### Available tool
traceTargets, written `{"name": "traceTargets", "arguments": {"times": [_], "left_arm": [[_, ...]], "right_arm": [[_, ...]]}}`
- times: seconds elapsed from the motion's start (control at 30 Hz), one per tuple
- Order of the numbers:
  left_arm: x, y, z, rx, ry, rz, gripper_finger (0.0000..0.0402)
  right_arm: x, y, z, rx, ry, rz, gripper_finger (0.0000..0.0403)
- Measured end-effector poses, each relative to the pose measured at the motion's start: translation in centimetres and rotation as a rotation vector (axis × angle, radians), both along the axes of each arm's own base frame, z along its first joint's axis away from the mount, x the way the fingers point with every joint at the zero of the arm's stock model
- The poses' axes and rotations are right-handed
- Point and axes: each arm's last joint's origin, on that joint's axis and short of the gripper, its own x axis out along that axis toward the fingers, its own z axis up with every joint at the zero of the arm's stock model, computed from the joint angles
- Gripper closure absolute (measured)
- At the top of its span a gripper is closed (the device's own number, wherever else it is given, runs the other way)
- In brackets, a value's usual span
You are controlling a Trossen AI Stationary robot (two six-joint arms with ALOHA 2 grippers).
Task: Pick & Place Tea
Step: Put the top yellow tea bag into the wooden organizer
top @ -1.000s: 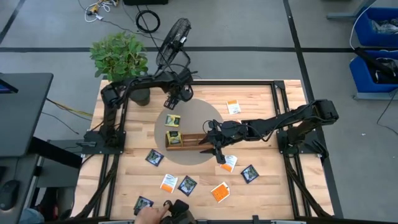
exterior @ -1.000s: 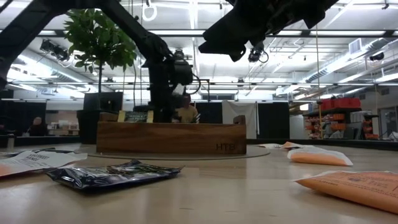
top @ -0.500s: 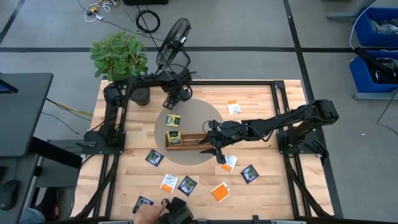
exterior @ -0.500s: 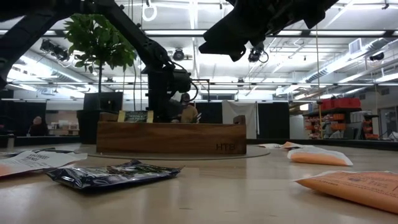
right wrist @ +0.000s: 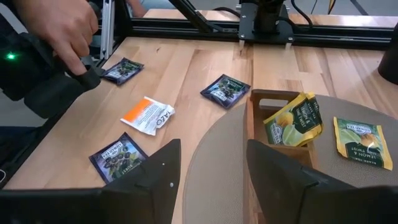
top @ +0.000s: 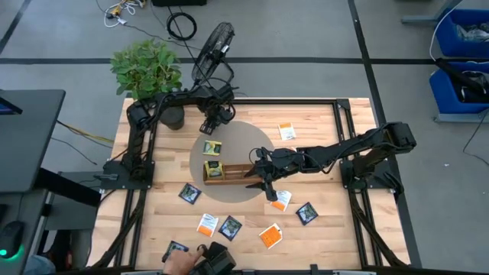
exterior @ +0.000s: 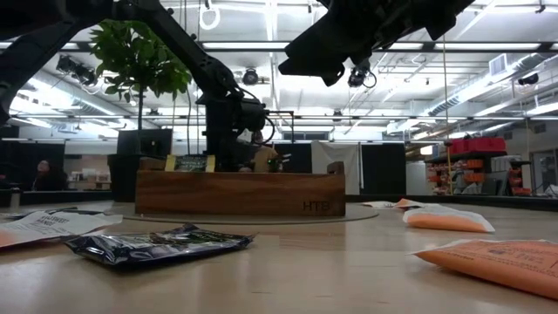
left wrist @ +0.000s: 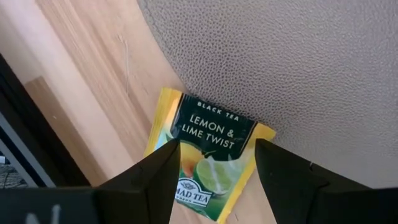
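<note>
Left claw [top: 208,127] half open, empty, above a yellow-green tea sachet [left wrist: 202,153] at the round mat's [top: 256,141] far-left edge. Right claw [top: 260,178] parted, empty, over the wooden tray [top: 233,173]. More tea sachets [top: 229,226] scattered across the near tabletop [top: 328,229].

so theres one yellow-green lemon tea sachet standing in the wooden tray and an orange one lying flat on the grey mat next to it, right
Not quite. The sachet lying flat on the grey mat is yellow-green too, not orange; the right wrist view shows it. One yellow-green sachet does stand in the wooden tray.
</note>
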Motion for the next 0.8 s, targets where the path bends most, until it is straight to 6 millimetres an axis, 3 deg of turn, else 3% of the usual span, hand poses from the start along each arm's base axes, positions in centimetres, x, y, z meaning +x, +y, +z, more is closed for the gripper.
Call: {"name": "traceTargets", "arguments": {"times": [0.3, 0.63, 0.8], "left_arm": [[0.1, 0.1, 0.0, 0.003, -0.022, 0.045, 0.0188], [0.1, 0.3, -1.4, -0.030, 0.004, 0.095, 0.0189], [0.0, 0.2, -1.5, -0.047, 0.008, 0.095, 0.0215]], "right_arm": [[0.0, 0.0, 0.0, 0.000, 0.000, 0.001, 0.0211], [0.0, 0.0, 0.0, 0.002, 0.000, 0.000, 0.0211], [0.0, 0.0, 0.0, 0.001, -0.001, 0.000, 0.0211]]}}
